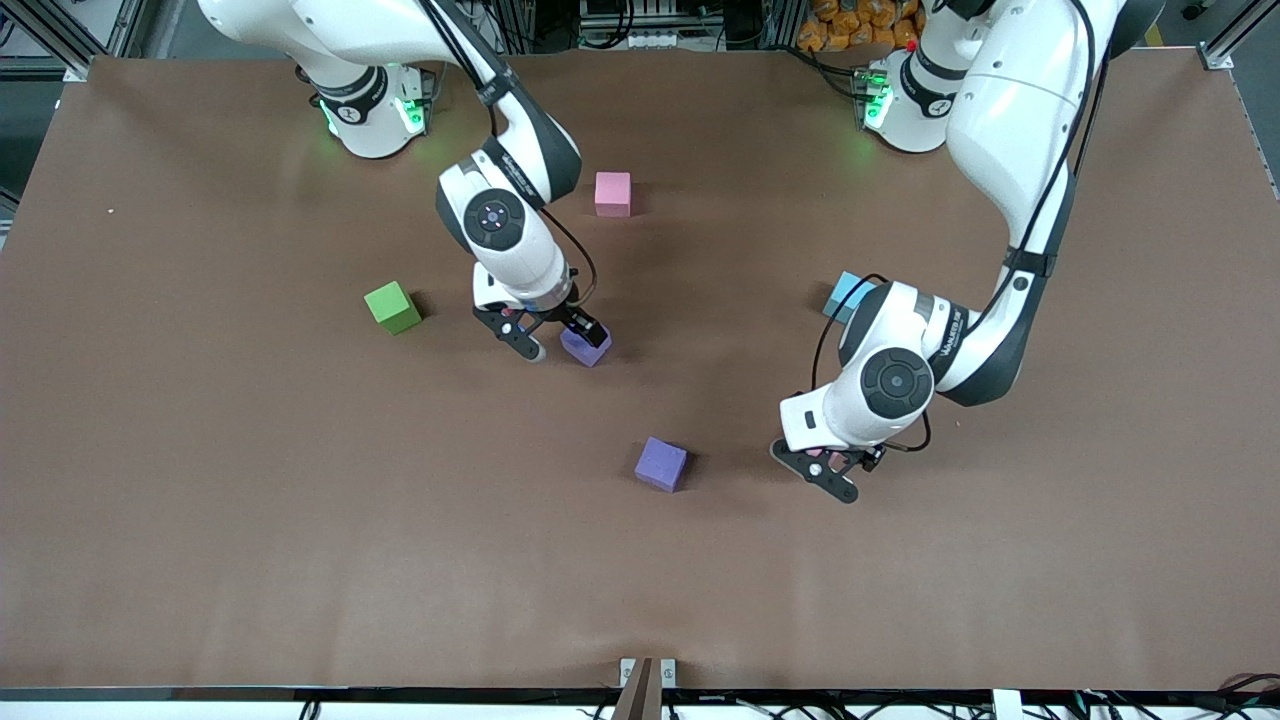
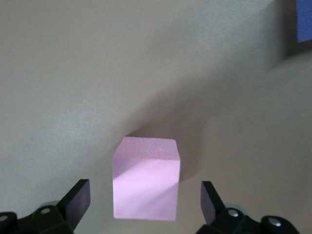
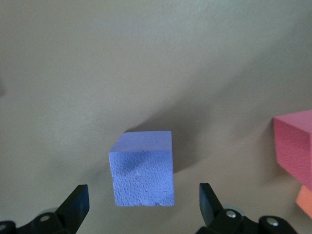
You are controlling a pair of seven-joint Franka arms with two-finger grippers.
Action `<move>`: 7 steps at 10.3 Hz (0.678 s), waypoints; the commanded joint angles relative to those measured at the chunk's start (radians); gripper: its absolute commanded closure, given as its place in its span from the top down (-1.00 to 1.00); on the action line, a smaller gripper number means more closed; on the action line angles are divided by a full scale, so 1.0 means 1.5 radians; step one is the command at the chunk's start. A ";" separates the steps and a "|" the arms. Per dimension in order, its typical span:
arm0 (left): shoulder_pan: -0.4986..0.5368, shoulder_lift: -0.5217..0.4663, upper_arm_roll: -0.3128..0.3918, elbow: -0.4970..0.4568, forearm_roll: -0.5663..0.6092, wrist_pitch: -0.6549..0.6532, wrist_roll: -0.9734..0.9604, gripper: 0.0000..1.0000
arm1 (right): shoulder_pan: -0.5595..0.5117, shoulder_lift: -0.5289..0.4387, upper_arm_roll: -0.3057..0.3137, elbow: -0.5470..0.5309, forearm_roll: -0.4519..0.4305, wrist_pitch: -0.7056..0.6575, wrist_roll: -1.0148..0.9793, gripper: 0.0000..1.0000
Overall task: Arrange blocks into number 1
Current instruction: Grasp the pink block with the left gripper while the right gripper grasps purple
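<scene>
In the front view both grippers hover above the table, the right gripper (image 1: 556, 340) by another purple block (image 1: 585, 347) beside the green block (image 1: 392, 307), the left gripper (image 1: 835, 470) toward the left arm's end; the left wrist view shows spread fingers (image 2: 78, 197) flanking a pink block (image 2: 145, 185), the right wrist view likewise around its purple cube (image 3: 143, 168), so each should probably centre, lower squarely, then close.

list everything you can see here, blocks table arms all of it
table: one, brown, under everything
far pink block: one, pink, on the table, nearest the robot bases
green block: one, green, toward the right arm's end
light blue block: one, light blue, partly hidden by the left arm
loose purple block: one, purple, nearer the front camera than the green block
second purple block: one, purple, between the right gripper's fingers
second pink block: one, pink, between the left gripper's fingers
red block: one, red, beside the second purple block
orange block: one, orange, corner only, beside the red block
right gripper: open
left gripper: open
</scene>
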State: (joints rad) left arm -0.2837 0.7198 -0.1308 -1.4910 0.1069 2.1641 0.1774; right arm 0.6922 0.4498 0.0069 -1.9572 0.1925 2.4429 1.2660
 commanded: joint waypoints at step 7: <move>0.001 0.045 -0.002 0.014 0.004 0.017 -0.002 1.00 | 0.027 0.088 -0.010 0.073 -0.006 -0.009 0.006 0.53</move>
State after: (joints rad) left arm -0.2860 0.7687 -0.1316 -1.4890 0.1069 2.1810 0.1773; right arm 0.7259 0.5686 0.0007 -1.8672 0.1911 2.4423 1.2713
